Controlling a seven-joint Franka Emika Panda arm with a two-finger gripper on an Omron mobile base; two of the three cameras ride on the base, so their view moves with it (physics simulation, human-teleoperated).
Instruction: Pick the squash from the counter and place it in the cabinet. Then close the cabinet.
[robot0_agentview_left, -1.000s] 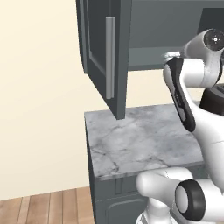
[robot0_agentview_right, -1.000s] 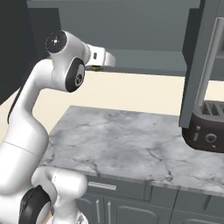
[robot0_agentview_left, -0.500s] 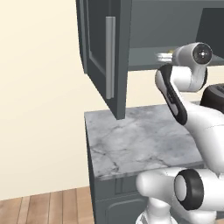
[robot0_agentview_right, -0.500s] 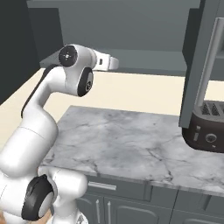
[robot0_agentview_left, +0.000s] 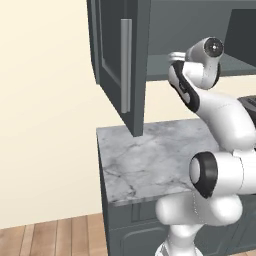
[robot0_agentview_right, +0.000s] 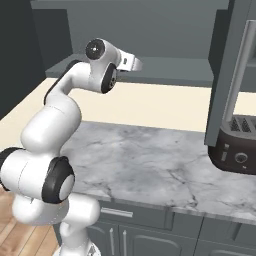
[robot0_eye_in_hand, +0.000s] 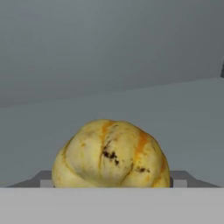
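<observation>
The squash is a ribbed yellow ball with brown flecks, low in the hand view, held between the two fingers. My gripper is shut on it and is raised to the level of the cabinet shelf, at its front edge. Seen from the left base, the hand is just inside the open cabinet, past the swung-out left door with its silver bar handle. The hand view looks along the grey shelf floor to the back wall. The marble counter lies below.
A dark toaster stands on the counter at the right, under the open right cabinet door with its bar handle. Cream wall shows between the shelf and the counter. Wood floor lies to the left.
The arm has stretched forward and up, bringing the hand with the squash closer to the cabinet shelf. The doors and the toaster have stayed in place.
</observation>
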